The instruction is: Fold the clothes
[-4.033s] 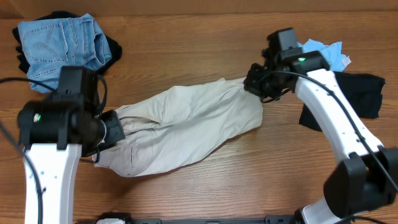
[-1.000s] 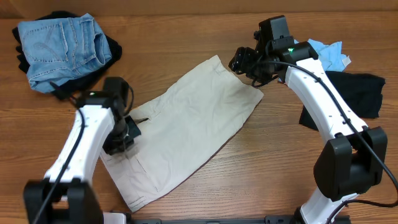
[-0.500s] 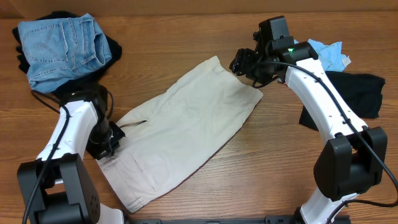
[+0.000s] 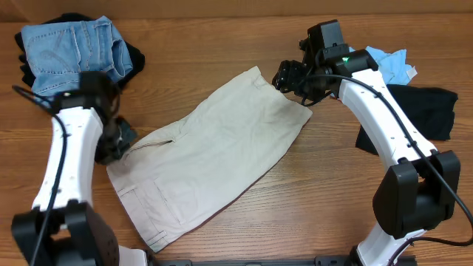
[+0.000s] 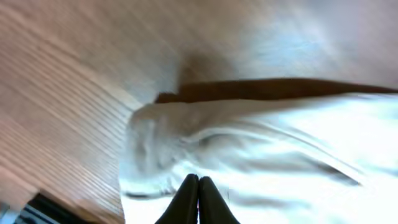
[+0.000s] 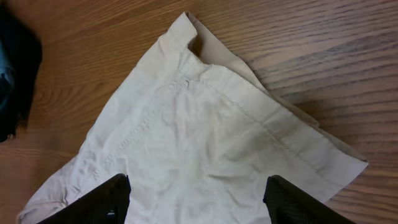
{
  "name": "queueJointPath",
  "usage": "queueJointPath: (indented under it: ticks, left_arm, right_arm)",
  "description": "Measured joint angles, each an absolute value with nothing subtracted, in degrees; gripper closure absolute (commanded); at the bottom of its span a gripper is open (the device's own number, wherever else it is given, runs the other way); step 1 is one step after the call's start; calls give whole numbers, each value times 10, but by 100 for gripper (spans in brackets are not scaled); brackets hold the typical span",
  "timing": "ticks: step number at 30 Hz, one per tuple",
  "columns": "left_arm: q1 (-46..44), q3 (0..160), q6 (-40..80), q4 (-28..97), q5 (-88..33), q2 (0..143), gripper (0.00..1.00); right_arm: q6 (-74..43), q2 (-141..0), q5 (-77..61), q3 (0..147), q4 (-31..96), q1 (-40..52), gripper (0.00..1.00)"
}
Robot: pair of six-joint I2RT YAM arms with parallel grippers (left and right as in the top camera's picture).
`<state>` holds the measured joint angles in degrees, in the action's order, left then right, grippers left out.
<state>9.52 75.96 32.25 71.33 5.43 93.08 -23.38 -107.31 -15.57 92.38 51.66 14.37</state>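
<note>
Some blk cloth (image 4: 135, 58) under denim (image 4: 66, 44)

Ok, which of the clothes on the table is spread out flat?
The cream-beige trousers, opened out in the middle. The blue denim at top left, and the light-blue tee and black piece at right, sit in smaller heaps.

This looks like a robot lab. A wood table (image 4: 310, 214) fills the whole view. A white left arm (image 4: 63, 170) and a white right arm (image 4: 384, 111), with black joints and wires, reach in from 6 o'clock. Some blue jeans (image 4: 70, 52) lie at 10 o'clock, beige trousers (image 4: 214, 155) in the middle, black cloth (image 4: 421, 111) at 3 o'clock.
</note>
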Motion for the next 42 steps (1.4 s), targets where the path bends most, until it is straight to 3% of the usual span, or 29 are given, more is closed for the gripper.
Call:
queueJointPath:
  ticks: [4, 10, 14, 16, 18, 28, 35, 42]
  left_arm:
    - [56, 772, 312, 748, -11, 888, 93]
    - [-53, 570, 314, 623, -126, 892, 95]
    - [-53, 495, 336, 562, -145, 891, 96]
    - [-53, 478, 351, 542, -148, 891, 95]
    - [-53, 470, 361, 536, -149, 891, 95]
    - [-53, 469, 373, 530, -153, 891, 93]
    - [-52, 464, 374, 496, -157, 891, 88]
    - [41, 464, 373, 434, -168, 915, 89]
  right_arm:
    - [-230, -1073, -156, 924, 514, 144, 32]
    - [-228, -1073, -154, 924, 517, 144, 32]
    - [-226, -1073, -154, 924, 520, 145, 54]
    - [-226, -1075, -154, 924, 517, 150, 79]
    - [-226, -1090, -156, 924, 515, 155, 95]
    - [-224, -1242, -156, 924, 475, 187, 96]
    - [-225, -1266, -147, 924, 469, 188, 96]
    - [-269, -1266, -115, 932, 505, 188, 96]
